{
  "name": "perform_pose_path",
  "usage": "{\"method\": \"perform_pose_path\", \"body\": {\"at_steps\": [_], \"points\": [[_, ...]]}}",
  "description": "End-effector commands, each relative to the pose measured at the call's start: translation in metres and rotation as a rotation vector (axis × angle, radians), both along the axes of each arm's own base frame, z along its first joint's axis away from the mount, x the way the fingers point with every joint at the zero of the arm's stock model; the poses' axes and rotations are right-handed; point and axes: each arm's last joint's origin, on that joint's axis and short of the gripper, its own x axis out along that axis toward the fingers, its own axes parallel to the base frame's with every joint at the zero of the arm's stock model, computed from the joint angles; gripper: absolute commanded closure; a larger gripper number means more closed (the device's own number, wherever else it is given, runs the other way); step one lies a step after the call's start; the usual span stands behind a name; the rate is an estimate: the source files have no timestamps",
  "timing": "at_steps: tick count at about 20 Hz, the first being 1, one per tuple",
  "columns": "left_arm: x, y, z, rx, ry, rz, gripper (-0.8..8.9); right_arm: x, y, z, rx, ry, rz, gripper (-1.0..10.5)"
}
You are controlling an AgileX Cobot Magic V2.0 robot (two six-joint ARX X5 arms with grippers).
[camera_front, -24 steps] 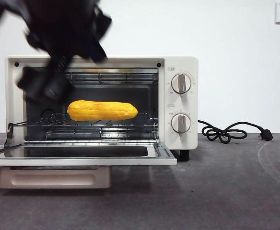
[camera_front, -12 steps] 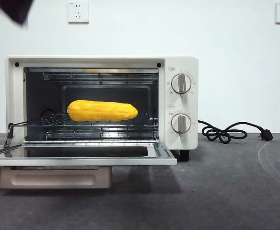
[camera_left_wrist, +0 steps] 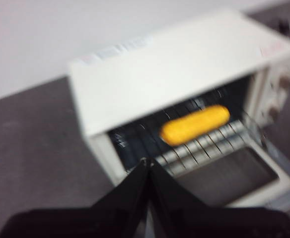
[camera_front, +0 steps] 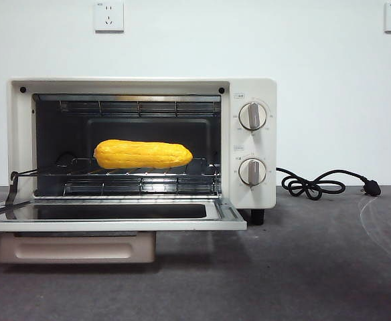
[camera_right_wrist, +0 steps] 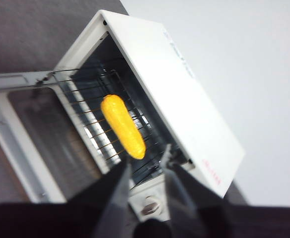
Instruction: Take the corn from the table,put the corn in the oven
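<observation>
The corn point(camera_front: 142, 154) lies unmoved on the wire rack point(camera_front: 125, 172) inside the open oven point(camera_front: 252, 144). The dark arm tip has left the front view. Above the oven, the left pincer point(camera_left_wrist: 147, 163) is closed and empty; the right pincer point(camera_right_wrist: 146, 159) is slightly parted, empty.

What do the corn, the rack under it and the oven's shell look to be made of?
The corn looks like glossy plastic: even yellow-orange, smooth sheen. The rack looks like thin bare metal wire, with bright glints on its bars. The oven shell looks like cream-painted sheet metal, flat and matte, though plastic cannot be ruled out.
</observation>
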Motion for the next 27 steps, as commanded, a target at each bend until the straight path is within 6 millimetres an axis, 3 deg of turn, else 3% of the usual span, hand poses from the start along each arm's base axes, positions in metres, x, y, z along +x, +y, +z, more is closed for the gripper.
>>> {"method": "perform_pose_path", "body": {"at_steps": [1, 6, 11, 16, 20, 23, 27], "points": [[0.016, -0.021, -0.011, 0.056, 0.096, -0.136, 8.21, 0.001, -0.018, 0.009, 0.119, 0.090, -0.002, 9.6], [0.045, -0.049, -0.034, 0.081, 0.291, -0.373, 8.21, 0.008, -0.047, 0.023, 0.239, 0.235, 0.060, 9.6], [0.077, -0.050, -0.050, -0.035, 0.433, -0.464, 8.21, 0.021, -0.068, 0.029, 0.298, 0.355, 0.087, 9.6], [0.098, -0.020, -0.053, -0.212, 0.505, -0.463, 8.21, 0.038, -0.077, 0.027, 0.308, 0.473, 0.118, 9.6], [0.109, 0.034, -0.060, -0.365, 0.561, -0.357, 8.22, 0.061, -0.082, 0.022, 0.330, 0.569, 0.107, 9.6], [0.109, 0.068, -0.080, -0.470, 0.580, -0.257, 8.22, 0.075, -0.089, 0.021, 0.350, 0.578, 0.044, 9.6], [0.104, 0.099, -0.109, -0.605, 0.593, -0.135, 8.21, 0.085, -0.096, 0.020, 0.374, 0.611, 0.030, 9.6]]}}
